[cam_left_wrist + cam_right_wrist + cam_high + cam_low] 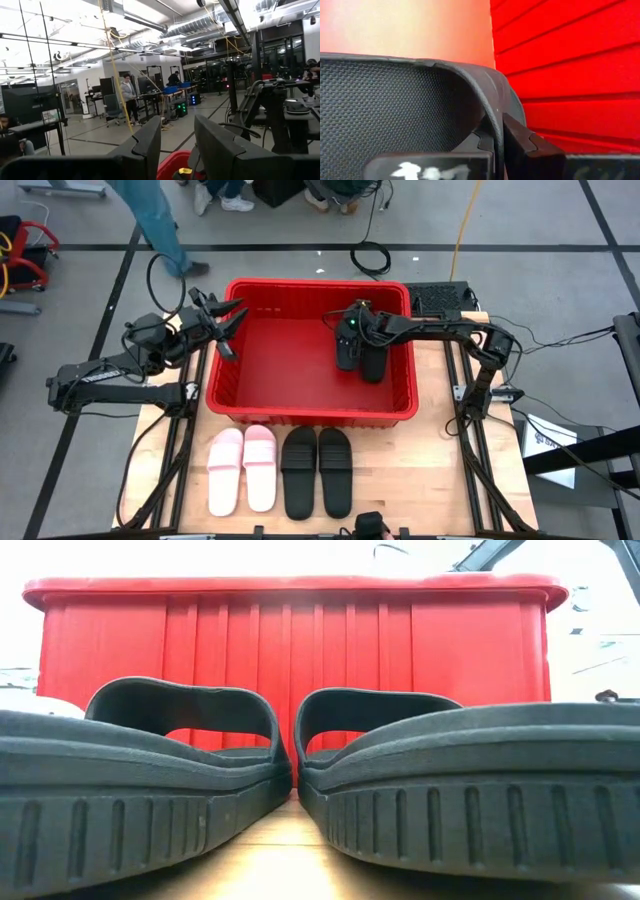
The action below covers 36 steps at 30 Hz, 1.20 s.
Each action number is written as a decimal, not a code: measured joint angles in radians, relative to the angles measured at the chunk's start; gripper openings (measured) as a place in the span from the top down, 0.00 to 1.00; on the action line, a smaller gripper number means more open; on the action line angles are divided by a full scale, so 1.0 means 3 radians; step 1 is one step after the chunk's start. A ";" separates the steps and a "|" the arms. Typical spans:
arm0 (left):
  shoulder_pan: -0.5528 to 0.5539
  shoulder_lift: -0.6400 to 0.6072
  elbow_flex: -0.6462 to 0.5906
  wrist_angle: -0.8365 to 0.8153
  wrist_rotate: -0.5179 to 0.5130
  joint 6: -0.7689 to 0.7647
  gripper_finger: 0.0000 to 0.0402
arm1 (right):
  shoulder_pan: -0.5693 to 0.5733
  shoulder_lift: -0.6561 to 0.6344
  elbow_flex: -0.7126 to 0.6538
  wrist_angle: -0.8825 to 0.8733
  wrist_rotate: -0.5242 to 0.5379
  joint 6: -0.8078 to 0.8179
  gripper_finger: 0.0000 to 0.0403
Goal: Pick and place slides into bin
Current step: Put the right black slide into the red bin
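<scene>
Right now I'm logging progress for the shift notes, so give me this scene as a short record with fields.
bin: red crate at the table's far side
slides in bin: two black slides, side by side toward its right part
slides on table: pink pair and black pair in a row in front of the bin
right claw: inside the bin, closed on a black slide's strap
left claw: open, raised over the bin's left rim, holding nothing
remaining: four slides not yet placed
</scene>
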 joint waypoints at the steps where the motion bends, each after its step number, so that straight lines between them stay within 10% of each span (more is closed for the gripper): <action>1: 0.0000 0.0000 0.0000 0.0000 0.0000 -0.0007 0.68 | -0.0008 0.0000 -0.0023 0.0028 -0.0010 -0.0002 0.98; 14: 0.0000 0.0000 0.0001 0.0014 0.0013 -0.0068 0.68 | -0.0015 -0.0004 -0.0127 0.0201 0.0014 -0.0107 0.94; 36: 0.0000 0.0000 0.0003 -0.0115 0.0114 -0.0162 0.68 | -0.0010 -0.0011 -0.0127 0.0104 0.0009 -0.0079 0.50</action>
